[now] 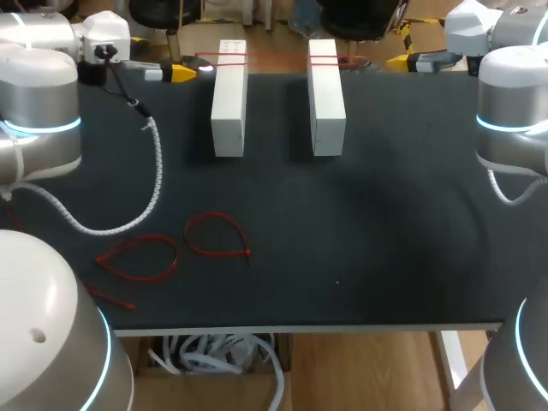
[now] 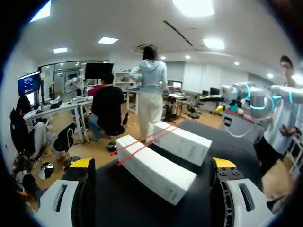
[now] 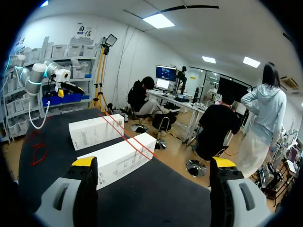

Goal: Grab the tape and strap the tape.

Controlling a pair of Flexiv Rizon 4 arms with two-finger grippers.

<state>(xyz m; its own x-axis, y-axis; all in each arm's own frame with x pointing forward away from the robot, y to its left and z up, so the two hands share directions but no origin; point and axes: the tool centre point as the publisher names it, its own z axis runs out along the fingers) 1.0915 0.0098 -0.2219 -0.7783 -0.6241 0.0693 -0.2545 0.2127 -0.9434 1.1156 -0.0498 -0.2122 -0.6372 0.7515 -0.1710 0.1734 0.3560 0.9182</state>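
Observation:
Two long white boxes, one on the left (image 1: pixel 229 98) and one on the right (image 1: pixel 326 96), stand side by side at the back of the black table (image 1: pixel 360 231). Two thin red tapes run across their far ends. My left gripper (image 1: pixel 182 73) hovers open just left of the left box, which lies ahead of its open fingers (image 2: pixel 152 164) with the red tapes (image 2: pixel 142 142) over it. My right gripper (image 1: pixel 398 62) is open to the right of the right box (image 3: pixel 118 158); nothing sits between its fingers (image 3: pixel 154 163).
Two loose red tape loops, one (image 1: pixel 216 235) beside the other (image 1: pixel 137 257), lie at the front left of the table, with a short red piece (image 1: pixel 111 298) near the edge. A white coiled cable (image 1: pixel 154 171) hangs from my left arm over the table.

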